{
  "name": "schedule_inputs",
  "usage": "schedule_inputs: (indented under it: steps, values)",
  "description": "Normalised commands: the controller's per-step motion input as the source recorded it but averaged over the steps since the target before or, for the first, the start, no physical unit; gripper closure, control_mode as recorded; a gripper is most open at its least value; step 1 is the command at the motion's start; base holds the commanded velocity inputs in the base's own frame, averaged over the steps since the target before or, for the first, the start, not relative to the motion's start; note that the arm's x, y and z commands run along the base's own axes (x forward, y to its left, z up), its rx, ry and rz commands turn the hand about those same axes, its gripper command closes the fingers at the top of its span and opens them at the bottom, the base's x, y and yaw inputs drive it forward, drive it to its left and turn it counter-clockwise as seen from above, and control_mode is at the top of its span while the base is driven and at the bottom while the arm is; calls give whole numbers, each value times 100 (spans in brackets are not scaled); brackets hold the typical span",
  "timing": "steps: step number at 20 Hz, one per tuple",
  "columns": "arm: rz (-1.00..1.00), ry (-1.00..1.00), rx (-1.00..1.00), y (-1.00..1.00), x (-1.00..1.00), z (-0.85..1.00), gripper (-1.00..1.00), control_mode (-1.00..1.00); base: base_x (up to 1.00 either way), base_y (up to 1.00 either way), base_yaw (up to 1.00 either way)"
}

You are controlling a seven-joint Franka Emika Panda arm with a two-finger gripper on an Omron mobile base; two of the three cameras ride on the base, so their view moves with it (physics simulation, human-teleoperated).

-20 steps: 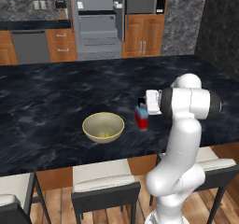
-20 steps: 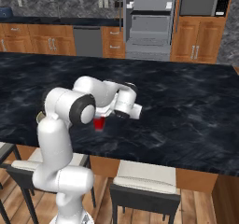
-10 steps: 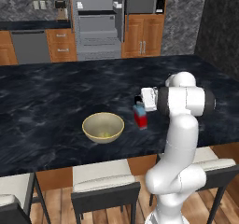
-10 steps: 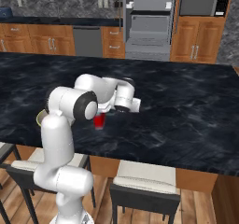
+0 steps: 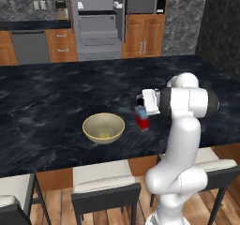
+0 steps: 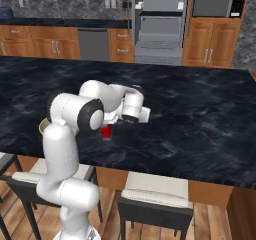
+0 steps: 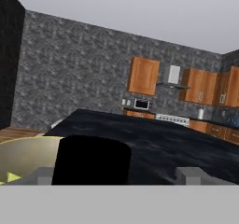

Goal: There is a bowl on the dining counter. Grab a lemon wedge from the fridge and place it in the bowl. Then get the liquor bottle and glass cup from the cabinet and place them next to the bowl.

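Bowl: shallow olive-yellow bowl with pale rim [image 5: 103,127] sits on the black marbled stone dining counter [image 5: 51,102], a small yellow lemon wedge [image 5: 106,135] inside.
Bottle: red-bodied liquor bottle with dark cap [image 5: 141,117] stands upright just right of the bowl.
Gripper: two-finger gripper [image 5: 140,101] sits at the bottle's top; whether clenched or released, cannot tell.
Fridge: tall grey fridge [image 5: 96,20] stands beyond the counter, doors open.

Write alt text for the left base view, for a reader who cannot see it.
A white robot arm reaches its pincer over a red bottle standing on a black marbled counter, just right of a shallow olive-yellow bowl with something small and yellow inside. White-seated stools line the near edge; a grey fridge and wooden cabinets stand behind.
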Motion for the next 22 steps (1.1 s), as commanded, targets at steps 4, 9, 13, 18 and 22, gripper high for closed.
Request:
schedule_inputs:
  steps: [4, 9, 13, 18, 22]
  values:
    - [0, -5, 0, -33, -17, 30, -100, -100, 0, 0, 0]
    - [0, -7, 0, -36, -23, 52, -100, -100, 0, 0, 0]
    - [0, -13, 0, -13, -46, 68, -100, -100, 0, 0, 0]
    - [-2, -3, 0, 14, -63, 70, -100, -100, 0, 0, 0]
    - [-14, 2, 0, 41, -47, 68, -100, -100, 0, 0, 0]
